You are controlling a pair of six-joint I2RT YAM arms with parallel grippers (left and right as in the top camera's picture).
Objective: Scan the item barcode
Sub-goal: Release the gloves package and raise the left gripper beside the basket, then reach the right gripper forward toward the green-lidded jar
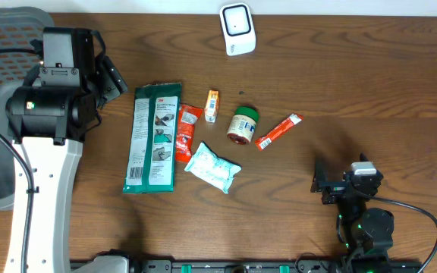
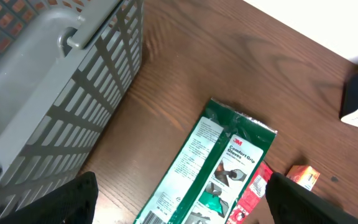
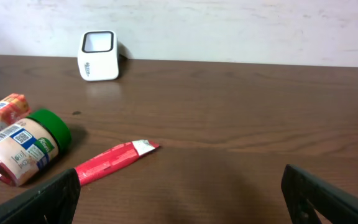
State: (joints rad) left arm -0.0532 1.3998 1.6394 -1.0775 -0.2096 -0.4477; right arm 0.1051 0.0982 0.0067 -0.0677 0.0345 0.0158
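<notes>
Wooden desk [image 1: 370,98], nearest first: the right pincer [image 3: 179,205] stands spread and empty. Mid-desk lie a green-lidded jar [image 1: 242,125] on its side, a red stick packet [image 1: 278,131] and a green glove pack [image 1: 154,136], the left pincer [image 2: 178,202] spread and empty beside that pack. Farthest, the white scanner [image 1: 237,29] sits at the desk's back edge

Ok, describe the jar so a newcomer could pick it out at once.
Start at the white scanner at the far edge of the table and come down to the cluster of items. The jar lies on its side between the small orange box and the red stick packet. It alone is round with a green lid; its neighbours are flat packets or boxes.
</notes>
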